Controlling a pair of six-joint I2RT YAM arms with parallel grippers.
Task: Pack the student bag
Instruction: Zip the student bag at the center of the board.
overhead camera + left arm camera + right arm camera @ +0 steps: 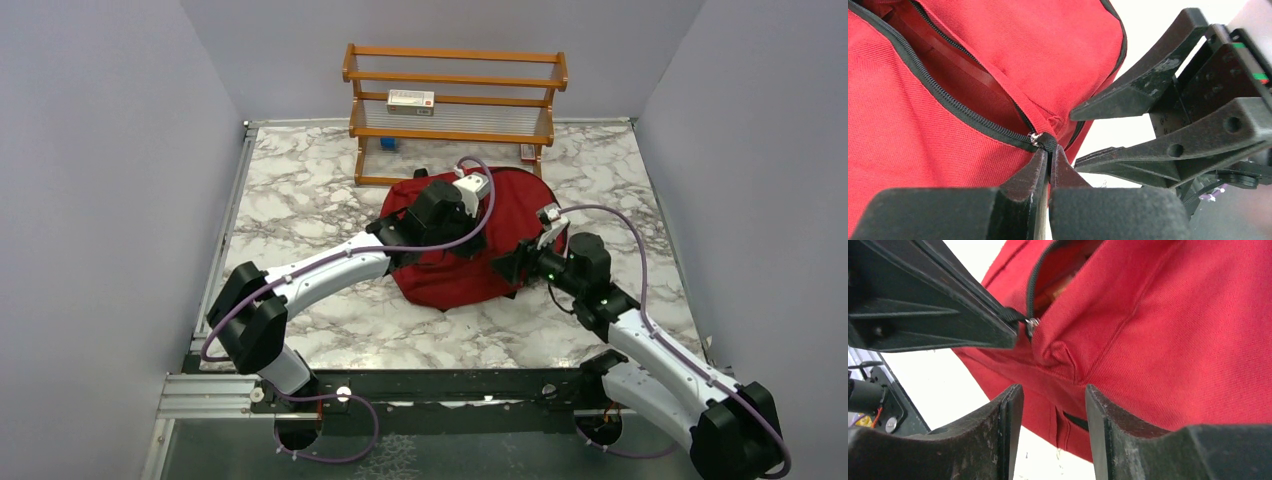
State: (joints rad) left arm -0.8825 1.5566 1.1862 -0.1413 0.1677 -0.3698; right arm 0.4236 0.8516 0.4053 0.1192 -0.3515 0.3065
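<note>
The dark red student bag [450,282] lies on the marble table, below the shelf. Its black zipper [938,92] is partly open and shows a red interior. My left gripper [1050,156] is shut on the black zipper pull [1049,142] at the zipper's end; in the top view it [487,252] is over the bag's right front. My right gripper [1054,395] is open and empty, its jaws facing the bag's edge [1173,340] just below the pull [1015,315]. It sits close to the left gripper [512,264].
A wooden shelf [455,100] stands at the back with a white box [410,100] on it. A small blue object [388,143] and a small red one [527,152] lie beneath it. Grey walls enclose the marble table [300,200].
</note>
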